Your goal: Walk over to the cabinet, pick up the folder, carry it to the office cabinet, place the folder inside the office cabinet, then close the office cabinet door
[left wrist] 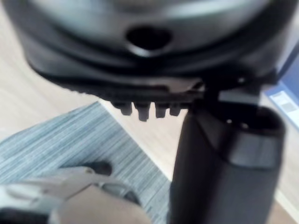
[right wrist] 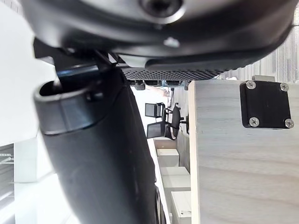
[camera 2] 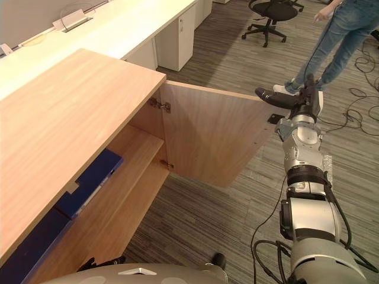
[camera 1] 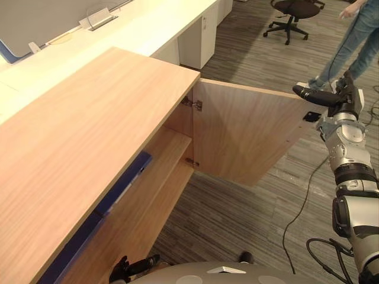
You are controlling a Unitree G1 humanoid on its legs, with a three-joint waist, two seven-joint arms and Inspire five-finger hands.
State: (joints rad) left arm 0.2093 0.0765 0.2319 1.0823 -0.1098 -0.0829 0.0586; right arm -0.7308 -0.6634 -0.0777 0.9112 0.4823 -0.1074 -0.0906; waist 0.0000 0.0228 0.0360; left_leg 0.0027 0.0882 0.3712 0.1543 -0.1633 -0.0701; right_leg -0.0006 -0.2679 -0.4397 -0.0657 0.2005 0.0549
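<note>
left hand point(camera 1: 135, 266) low by cabinet point(camera 1: 89, 130) front, fingers can't tell, blue folder point(camera 1: 122, 182) lying inside on shelf under the top, door point(camera 1: 243, 133) wide open, right hand point(camera 1: 330, 98) fingers straight at door's outer top corner, person point(camera 1: 355, 35) and chair point(camera 1: 293, 12) beyond

The open wooden cabinet point(camera 2: 59, 106) has an inner shelf point(camera 2: 141, 157); a blue folder point(camera 2: 90, 182) rests on it, well apart from the door point(camera 2: 213, 136).
</note>
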